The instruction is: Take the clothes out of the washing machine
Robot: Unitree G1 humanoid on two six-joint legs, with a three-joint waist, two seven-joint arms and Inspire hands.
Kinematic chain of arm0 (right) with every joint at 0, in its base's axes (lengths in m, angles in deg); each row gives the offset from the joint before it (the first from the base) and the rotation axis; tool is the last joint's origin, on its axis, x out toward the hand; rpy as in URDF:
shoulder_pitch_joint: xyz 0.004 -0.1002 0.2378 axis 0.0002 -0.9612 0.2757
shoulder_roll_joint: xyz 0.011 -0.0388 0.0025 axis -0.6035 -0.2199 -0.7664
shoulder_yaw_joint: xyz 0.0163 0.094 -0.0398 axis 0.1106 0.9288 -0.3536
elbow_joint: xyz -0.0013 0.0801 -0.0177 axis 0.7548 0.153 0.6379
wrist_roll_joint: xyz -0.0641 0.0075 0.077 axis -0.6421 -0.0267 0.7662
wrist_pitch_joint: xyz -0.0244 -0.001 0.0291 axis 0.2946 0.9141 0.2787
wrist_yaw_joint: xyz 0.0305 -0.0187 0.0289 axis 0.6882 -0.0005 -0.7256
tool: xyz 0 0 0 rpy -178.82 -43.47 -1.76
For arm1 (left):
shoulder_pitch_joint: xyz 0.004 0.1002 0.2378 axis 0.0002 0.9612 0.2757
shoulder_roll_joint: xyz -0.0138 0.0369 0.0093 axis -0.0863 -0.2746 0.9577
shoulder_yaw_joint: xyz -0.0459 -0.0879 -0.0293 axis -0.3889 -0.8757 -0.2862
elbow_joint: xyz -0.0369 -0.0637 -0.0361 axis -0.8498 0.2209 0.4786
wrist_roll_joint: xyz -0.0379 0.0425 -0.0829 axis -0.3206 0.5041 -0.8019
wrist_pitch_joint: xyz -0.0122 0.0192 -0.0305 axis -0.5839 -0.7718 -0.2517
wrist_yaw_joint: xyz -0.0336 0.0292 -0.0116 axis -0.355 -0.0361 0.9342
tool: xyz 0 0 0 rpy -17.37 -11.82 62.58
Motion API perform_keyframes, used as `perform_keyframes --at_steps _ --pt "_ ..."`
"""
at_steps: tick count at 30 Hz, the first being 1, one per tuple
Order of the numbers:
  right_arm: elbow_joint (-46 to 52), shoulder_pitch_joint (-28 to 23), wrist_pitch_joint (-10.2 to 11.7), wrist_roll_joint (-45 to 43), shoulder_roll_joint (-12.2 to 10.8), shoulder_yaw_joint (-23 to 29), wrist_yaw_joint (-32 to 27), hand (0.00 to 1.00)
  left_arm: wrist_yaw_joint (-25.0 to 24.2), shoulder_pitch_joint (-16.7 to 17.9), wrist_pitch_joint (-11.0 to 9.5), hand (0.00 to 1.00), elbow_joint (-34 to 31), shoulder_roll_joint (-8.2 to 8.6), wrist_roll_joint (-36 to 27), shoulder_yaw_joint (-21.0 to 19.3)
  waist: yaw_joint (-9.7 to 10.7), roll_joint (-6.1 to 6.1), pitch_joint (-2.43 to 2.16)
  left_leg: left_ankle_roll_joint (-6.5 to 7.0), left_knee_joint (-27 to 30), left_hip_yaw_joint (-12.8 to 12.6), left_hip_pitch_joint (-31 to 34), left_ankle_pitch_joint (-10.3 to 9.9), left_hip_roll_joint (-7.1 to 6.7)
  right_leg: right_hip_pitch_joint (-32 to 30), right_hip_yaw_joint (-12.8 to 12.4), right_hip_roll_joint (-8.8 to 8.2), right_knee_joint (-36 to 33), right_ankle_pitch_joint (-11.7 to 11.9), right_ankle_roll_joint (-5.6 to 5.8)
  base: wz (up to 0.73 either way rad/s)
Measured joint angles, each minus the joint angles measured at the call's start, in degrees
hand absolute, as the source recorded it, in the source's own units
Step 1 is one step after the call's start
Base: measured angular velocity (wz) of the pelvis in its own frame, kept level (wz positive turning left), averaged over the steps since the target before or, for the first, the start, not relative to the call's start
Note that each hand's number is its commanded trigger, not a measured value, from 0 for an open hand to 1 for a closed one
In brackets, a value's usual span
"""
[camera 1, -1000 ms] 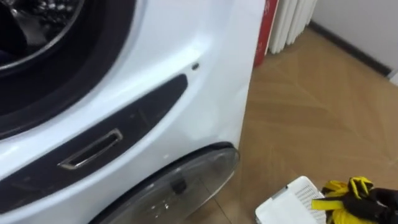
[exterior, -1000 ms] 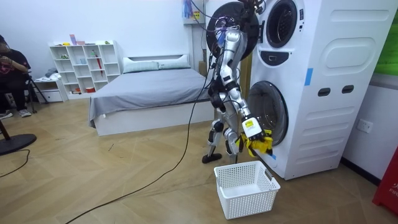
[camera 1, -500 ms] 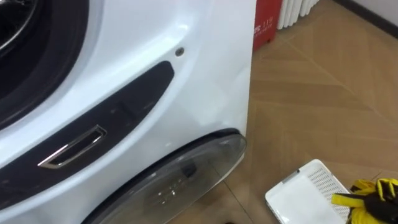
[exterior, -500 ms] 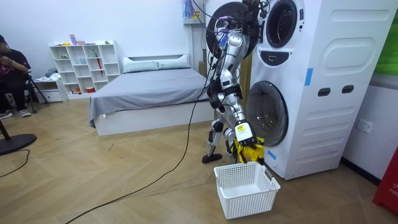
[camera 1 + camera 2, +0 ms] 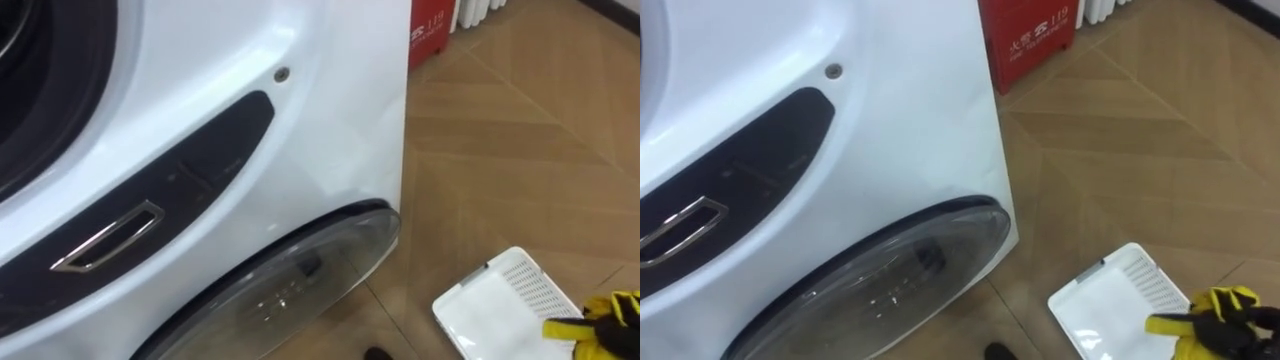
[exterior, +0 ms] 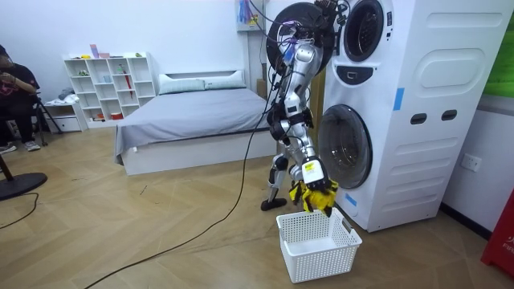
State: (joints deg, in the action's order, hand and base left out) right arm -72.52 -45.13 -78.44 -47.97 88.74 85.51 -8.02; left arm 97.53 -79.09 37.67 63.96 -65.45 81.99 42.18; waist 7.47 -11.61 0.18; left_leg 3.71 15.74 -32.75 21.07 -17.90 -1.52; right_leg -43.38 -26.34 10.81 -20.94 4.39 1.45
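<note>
Item: one yellow garment (image 5: pixel 1228 297), out of the washing machine (image 5: pixel 300 150) and clutched in your robot's right hand (image 5: pixel 1238 322), with the white basket (image 5: pixel 1080 310) just below that hand; you have the drop left, and whether more clothes remain inside cannot be told.
</note>
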Motion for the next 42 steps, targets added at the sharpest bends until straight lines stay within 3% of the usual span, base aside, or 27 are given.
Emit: perform_keyframes --at_steps 11,16,17,21,23,26,37,42 --pt "-1.8 -0.8 1.0 1.8 0.0 0.0 -0.5 0.0 1.1 0.0 -1.3 0.0 -0.5 0.0 -2.0 0.7 0.0 -0.03 -0.02 0.3 0.1 0.2 -0.8 0.2 -0.53 0.4 0.0 -0.32 -1.2 -0.5 0.26 0.0" --pt "-2.1 -2.2 1.1 4.4 0.1 -0.1 -0.6 0.0 1.2 0.1 -1.9 0.0 -1.1 -0.01 -1.9 1.9 0.1 0.36 0.13 0.51 0.1 0.4 -1.5 0.2 -1.22 0.3 0.0 -0.58 -3.4 -1.8 0.48 0.04" --pt "-2.1 -2.7 1.1 4.6 0.0 -0.1 -0.6 0.0 1.2 0.1 -2.3 0.0 -1.1 -0.02 -2.0 1.9 0.2 1.23 0.55 0.58 0.1 0.4 -1.8 0.1 -1.33 0.3 0.0 -0.65 -4.0 -2.2 0.51 0.03" --pt "-2.5 -3.4 1.1 4.8 0.0 -0.1 -0.6 0.0 1.2 0.4 -3.1 0.0 -1.1 -0.33 -2.0 1.9 0.3 2.28 0.26 0.64 0.0 0.4 -1.8 0.1 -1.27 0.3 0.1 -0.75 -4.1 -2.2 0.52 0.0" --pt "-3.1 -3.4 1.1 4.8 -0.1 -0.1 -0.6 0.0 1.2 0.9 -3.4 0.0 -1.0 -0.35 -2.0 1.9 0.5 3.35 0.09 0.64 0.1 0.6 -1.8 0.1 -1.3 0.4 0.2 -0.79 -4.1 -2.2 0.5 0.02" --pt "-4.9 -3.4 1.4 4.8 -0.1 -0.1 -0.6 0.0 1.2 0.9 -3.5 0.0 -1.0 -0.35 -2.0 1.9 0.8 4.65 0.15 0.67 1.0 1.6 -1.8 0.0 -0.97 1.0 1.1 -1.0 -3.7 -2.2 0.38 0.12" --pt "-4.4 -3.7 1.7 3.8 -0.5 -1.9 0.9 0.0 -0.4 1.0 -3.5 0.0 0.5 -0.38 -2.0 1.7 -0.1 6.45 0.16 0.97 1.8 5.1 -2.9 -0.2 -0.85 3.0 5.9 -3.14 -3.7 -2.9 -0.21 0.16" --pt "-4.2 -5.7 1.7 3.7 -0.6 -3.8 1.5 0.0 -1.2 1.1 -3.9 0.0 1.0 -0.38 -2.1 1.1 -1.5 7.53 0.47 0.58 1.5 7.1 -6.6 -0.4 0.52 7.5 8.3 -3.41 -2.3 -3.5 -0.88 0.19"
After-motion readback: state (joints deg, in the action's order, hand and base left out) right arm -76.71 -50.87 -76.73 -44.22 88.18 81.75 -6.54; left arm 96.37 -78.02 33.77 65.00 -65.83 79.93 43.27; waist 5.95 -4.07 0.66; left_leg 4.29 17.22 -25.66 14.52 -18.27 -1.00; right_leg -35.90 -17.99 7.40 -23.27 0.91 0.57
